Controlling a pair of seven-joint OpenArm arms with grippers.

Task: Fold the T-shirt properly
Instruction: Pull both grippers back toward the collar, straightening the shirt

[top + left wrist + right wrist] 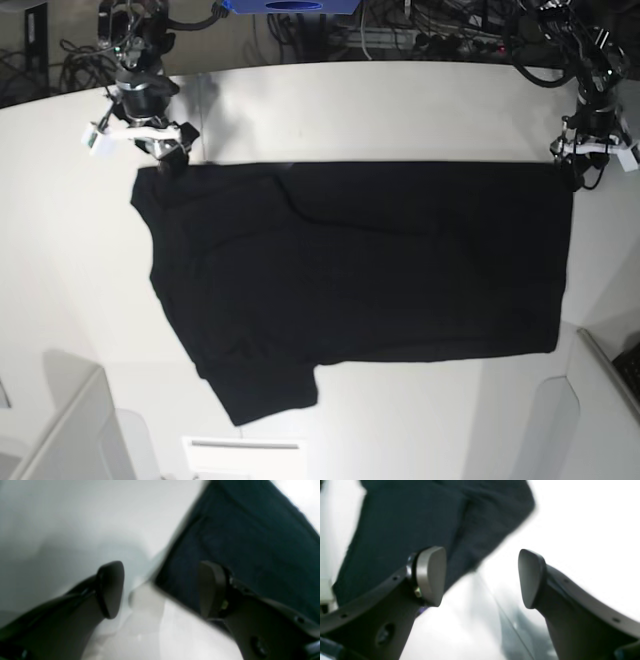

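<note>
With the T-shirt (380, 270) flat on the bench (380, 110), both sets of fingers (111, 590) (431, 576) stand apart, seemingly empty at its far corners, so next comes a fresh grasp to fold

My base view shows a broad white table (360, 100) under bright, even light. Behind its far edge I see a dark strip with tangled black cables (430, 35) and a blue box (292, 6). Pale grey panels (70, 430) stand at both near corners.
</note>
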